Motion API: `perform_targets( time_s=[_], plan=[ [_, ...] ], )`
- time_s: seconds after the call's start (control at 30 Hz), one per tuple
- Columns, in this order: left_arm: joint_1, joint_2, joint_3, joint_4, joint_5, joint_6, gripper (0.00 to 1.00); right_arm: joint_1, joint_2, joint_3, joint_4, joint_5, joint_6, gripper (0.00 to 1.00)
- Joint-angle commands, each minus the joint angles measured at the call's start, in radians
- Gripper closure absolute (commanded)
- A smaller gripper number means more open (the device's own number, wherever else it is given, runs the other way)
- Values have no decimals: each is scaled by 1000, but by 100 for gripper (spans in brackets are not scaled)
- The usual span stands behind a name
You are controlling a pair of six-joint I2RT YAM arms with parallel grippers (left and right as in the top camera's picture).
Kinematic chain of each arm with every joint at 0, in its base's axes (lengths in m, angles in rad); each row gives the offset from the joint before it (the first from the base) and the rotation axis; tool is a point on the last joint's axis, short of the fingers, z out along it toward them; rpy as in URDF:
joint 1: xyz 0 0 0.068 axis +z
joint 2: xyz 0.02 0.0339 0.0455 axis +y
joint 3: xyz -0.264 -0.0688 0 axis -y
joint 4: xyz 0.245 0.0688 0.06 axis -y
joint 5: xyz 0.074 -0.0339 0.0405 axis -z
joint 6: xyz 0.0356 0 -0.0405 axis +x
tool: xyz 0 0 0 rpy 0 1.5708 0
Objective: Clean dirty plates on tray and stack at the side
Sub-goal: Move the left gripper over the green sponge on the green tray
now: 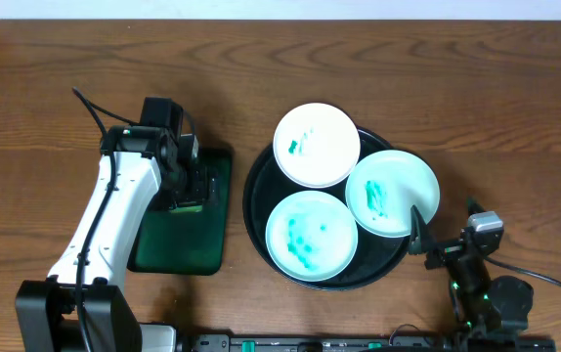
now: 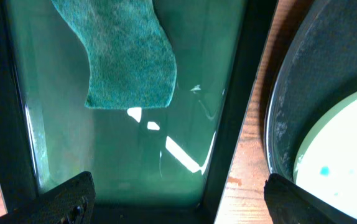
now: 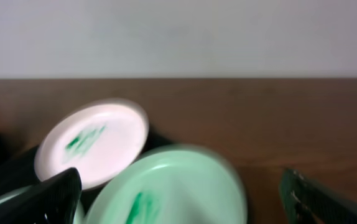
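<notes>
holding three smeared plates (image 1: pixel 317 145) sits one tray (image 1: pixel 253 200), left pincer (image 2: pixel 178 196) and right pincer (image 3: pixel 178 186) spread.

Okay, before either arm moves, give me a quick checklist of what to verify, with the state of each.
1. Left gripper open and empty: ok, jaws wide above the green tray.
2. Sponge free to grab: ok, it lies loose in that tray.
3. Right gripper open and empty: ok, it faces the right plate.
4. All three plates on the black tray: ok, each smeared teal.
5. Plates lying flat: cannot tell; the top plate overhangs the rim.
</notes>
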Motion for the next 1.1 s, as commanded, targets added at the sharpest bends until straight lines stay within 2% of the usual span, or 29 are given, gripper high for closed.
perform_targets(
  time_s=[0.0, 0.23, 0.43, 0.53, 0.63, 0.73, 0.97, 1.07],
  plan=[
    [-1, -3, 13, 5, 10, 6, 12, 5, 46, 118, -163, -92, 43, 1],
    [-1, -3, 13, 9, 10, 6, 12, 5, 333, 465, -450, -150, 9, 1],
    [-1, -3, 13, 28, 9, 6, 12, 16, 701, 786, -744, -230, 9, 1],
    [-1, -3, 13, 72, 9, 6, 12, 50, 893, 910, -925, -196, 12, 1],
    [-1, -3, 14, 124, 9, 6, 12, 116, 1072, 979, -1032, -155, 11, 1],
    [-1, -3, 13, 162, 9, 6, 12, 202, 1196, 986, -1047, -116, 12, 1],
    [-1, -3, 13, 197, 9, 6, 12, 358, 1370, 948, -943, -96, 39, 1],
    [-1, -3, 13, 211, 9, 6, 12, 418, 1416, 948, -919, 138, 203, 1]
  ],
)
